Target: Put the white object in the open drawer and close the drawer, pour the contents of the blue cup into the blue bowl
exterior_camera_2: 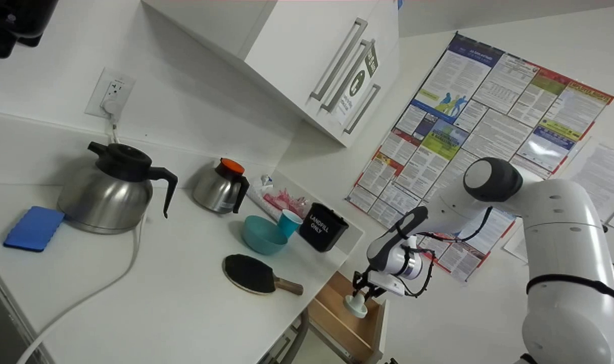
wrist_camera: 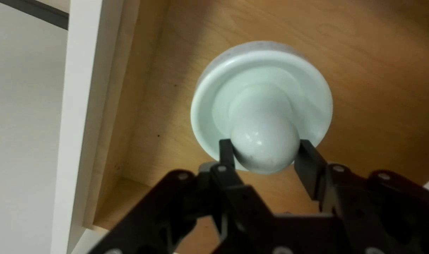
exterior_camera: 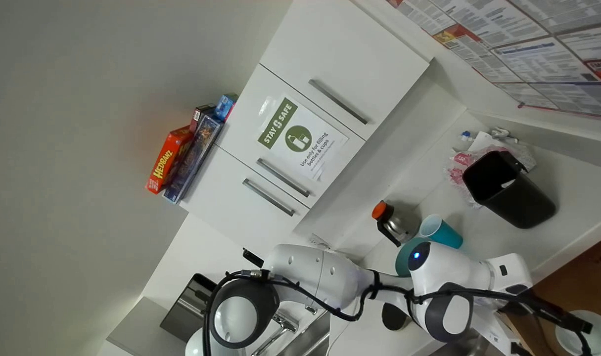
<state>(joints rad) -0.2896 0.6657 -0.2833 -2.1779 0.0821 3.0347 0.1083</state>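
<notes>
Glossy white object, wooden drawer

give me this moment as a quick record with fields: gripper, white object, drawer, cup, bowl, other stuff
gripper: closed on the knob of the white object
white object: over the wooden bottom of the drawer, contact unclear
drawer: open
blue cup: upright on the counter, contents not visible
blue bowl: beside the cup, touching or not unclear
other stuff: black paddle, black bin, larger steel carafe, orange-topped carafe
not yet done: releasing the white object, closing the drawer
</notes>
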